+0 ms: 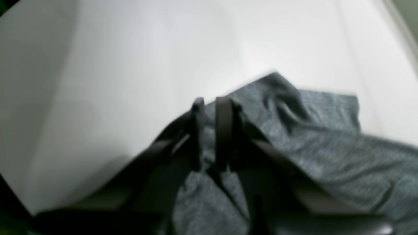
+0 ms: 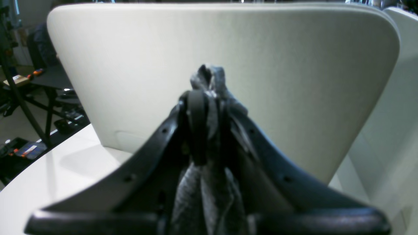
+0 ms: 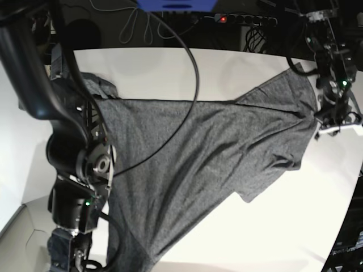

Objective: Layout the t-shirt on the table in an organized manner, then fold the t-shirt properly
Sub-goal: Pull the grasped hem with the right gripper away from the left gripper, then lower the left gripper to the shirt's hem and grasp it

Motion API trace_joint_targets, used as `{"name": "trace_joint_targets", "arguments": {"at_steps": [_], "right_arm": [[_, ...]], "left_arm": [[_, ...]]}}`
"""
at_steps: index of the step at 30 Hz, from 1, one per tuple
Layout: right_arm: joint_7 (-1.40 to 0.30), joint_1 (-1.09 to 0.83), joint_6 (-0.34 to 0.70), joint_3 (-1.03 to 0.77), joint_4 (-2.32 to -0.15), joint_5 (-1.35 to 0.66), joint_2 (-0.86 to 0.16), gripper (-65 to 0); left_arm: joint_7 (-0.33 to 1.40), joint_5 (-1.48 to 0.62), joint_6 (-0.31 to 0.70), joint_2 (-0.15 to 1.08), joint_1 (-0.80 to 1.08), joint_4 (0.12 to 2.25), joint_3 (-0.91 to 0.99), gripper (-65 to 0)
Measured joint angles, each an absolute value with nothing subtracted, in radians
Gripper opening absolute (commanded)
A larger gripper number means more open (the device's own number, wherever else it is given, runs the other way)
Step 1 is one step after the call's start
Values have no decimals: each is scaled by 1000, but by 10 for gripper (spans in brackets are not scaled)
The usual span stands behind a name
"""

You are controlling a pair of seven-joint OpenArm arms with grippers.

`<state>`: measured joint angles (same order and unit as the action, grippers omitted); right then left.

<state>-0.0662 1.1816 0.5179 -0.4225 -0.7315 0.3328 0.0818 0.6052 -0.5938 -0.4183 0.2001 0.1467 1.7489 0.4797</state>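
Observation:
The dark heather-grey t-shirt (image 3: 198,153) hangs stretched between both arms above the white table (image 3: 227,62). My left gripper (image 1: 210,101) is shut on a fold of the t-shirt (image 1: 326,147), which trails off to the right over the table (image 1: 130,65). In the base view this gripper (image 3: 323,122) holds the shirt's right edge. My right gripper (image 2: 209,98) is shut on a bunched wad of the t-shirt (image 2: 209,78) that pokes up past its fingers. In the base view that gripper's fingertips are out of frame, below the bottom edge.
A white upright panel (image 2: 228,49) stands close in front of the right gripper, at the table's curved edge (image 2: 49,182). A black cable (image 3: 193,62) loops over the shirt. A power strip (image 3: 244,20) lies behind the table. Floor clutter (image 2: 26,98) sits beyond the edge.

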Motion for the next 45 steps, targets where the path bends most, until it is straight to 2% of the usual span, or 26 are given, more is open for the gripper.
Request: {"name": "trace_joint_targets", "arguments": {"at_steps": [3, 7, 15, 17, 25, 28, 34, 36, 39, 43, 45], "right_arm": [[-63, 1121, 516, -420, -762, 332, 84, -650], [-144, 961, 519, -421, -913, 337, 75, -650], [-137, 797, 520, -416, -1084, 332, 107, -650], [-185, 758, 523, -416, -1114, 336, 108, -650], [-263, 719, 583, -416, -1234, 336, 106, -650], [-289, 683, 587, -411, -1284, 334, 110, -650], [-303, 620, 596, -339, -1338, 336, 102, -650], [-299, 617, 594, -332, -1353, 336, 99, -650], [-296, 614, 595, -326, -1356, 333, 100, -650], [-303, 603, 595, -329, -1354, 336, 88, -650], [-302, 604, 595, -327, -1354, 336, 89, -650]], "left_arm": [[594, -592, -416, 186, 45, 1738, 472, -583], [593, -590, -415, 162, -84, 1621, 403, -583], [586, -590, -415, 126, -371, 1218, 196, -583], [588, -590, -414, 121, -422, 1134, 155, -579], [574, -580, -414, 122, -660, 679, 109, -578], [455, -582, -413, 102, -659, 604, 68, -578], [219, -575, -405, 89, -674, 454, -188, -578], [130, -572, -385, 92, -678, 393, -211, -578], [74, -577, -372, 156, -680, 341, -211, -578], [92, -587, -398, 292, -669, 329, -204, -578], [96, -588, -402, 323, -662, 327, -204, -578]]}}
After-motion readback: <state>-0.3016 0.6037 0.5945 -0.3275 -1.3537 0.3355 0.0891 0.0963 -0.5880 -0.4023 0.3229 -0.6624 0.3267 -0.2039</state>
